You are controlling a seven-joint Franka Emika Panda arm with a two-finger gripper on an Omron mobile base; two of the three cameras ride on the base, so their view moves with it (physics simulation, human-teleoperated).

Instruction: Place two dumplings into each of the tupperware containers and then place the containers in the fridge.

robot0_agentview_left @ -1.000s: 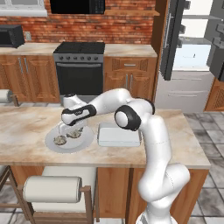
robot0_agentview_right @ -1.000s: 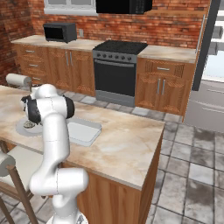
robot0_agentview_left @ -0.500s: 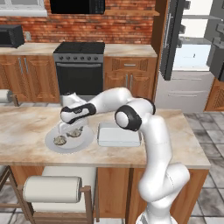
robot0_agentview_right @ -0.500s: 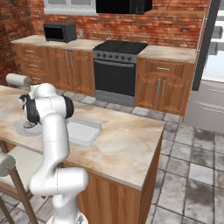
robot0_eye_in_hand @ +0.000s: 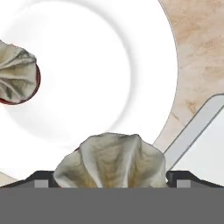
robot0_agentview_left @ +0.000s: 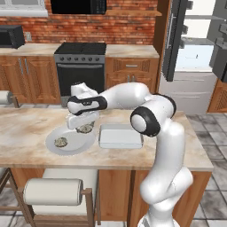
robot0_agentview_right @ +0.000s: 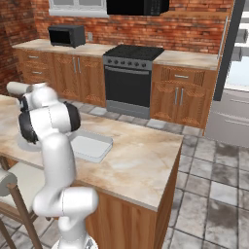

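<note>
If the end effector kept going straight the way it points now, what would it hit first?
Most likely the white plate's rim or the counter below the dumpling held between the end effector fingertips; it looks close, though depth is hard to judge.

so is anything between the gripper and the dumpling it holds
Nothing visible. The gripper is closed on the dumpling above the plate's edge, the lump between its fingertips in the hand view.

My arm reaches forward and left from the base, elbow bent high, forearm stretched out level. My wrist turns the gripper point(robot0_agentview_left: 82, 126) straight down, hanging low. Jaws hold a dumpling, one dark fingertip point(robot0_eye_in_hand: 40, 179) at each lower corner of the hand view.
</note>
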